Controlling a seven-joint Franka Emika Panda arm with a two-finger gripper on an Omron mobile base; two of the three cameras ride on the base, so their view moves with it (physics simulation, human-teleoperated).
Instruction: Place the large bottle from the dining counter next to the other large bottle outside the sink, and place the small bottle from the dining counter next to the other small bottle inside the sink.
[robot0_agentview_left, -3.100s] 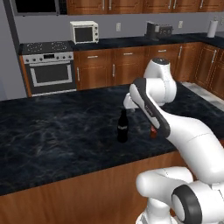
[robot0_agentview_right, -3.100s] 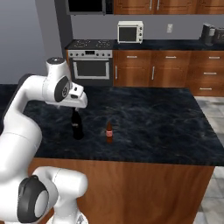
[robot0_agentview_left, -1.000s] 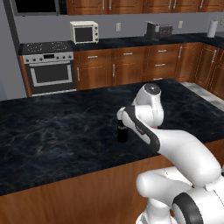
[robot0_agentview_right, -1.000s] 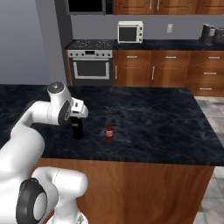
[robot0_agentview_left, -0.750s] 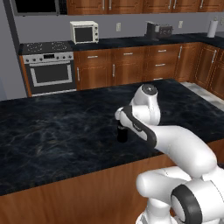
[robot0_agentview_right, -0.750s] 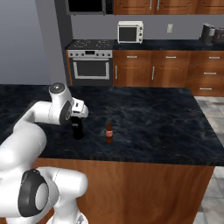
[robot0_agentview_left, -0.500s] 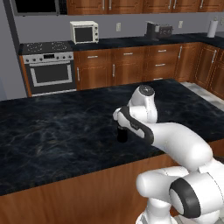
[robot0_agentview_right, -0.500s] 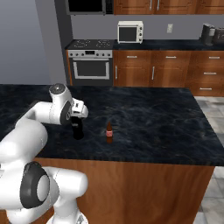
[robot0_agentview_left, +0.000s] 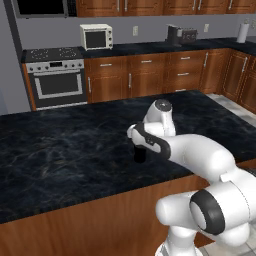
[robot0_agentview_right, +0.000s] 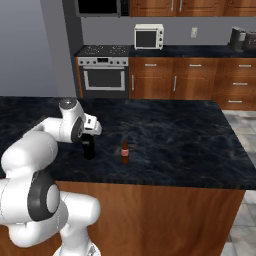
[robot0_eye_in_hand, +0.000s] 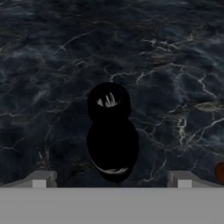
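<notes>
The large bottle (robot0_agentview_left: 140, 154) (robot0_agentview_right: 89, 148) stands upright on the dining counter (robot0_agentview_left: 60, 150) (robot0_agentview_right: 190, 145), near its front edge. My gripper (robot0_agentview_left: 140, 147) (robot0_agentview_right: 88, 139) hangs low over the bottle's neck, open. In the hand view I look straight down on the large bottle (robot0_eye_in_hand: 112, 131). It sits between the wide-apart fingertips (robot0_eye_in_hand: 41, 179) of my gripper (robot0_eye_in_hand: 111, 180), and neither touches it. The small bottle (robot0_agentview_right: 125, 151) stands a short way to the right of the large one, and shows as a brown edge (robot0_eye_in_hand: 220, 171) in the hand view. The sink is out of view.
Across the aisle behind the island runs a back counter with a stove (robot0_agentview_left: 55, 75) (robot0_agentview_right: 103, 70), a microwave (robot0_agentview_left: 96, 36) (robot0_agentview_right: 148, 36) and a toaster (robot0_agentview_left: 186, 35). The island's front edge (robot0_agentview_right: 150, 182) lies close below the bottles. Tiled floor (robot0_agentview_right: 247, 150) lies to the right.
The hand has come down from above the large bottle until its open fingers straddle the bottle's top. Both bottles stand where they were.
</notes>
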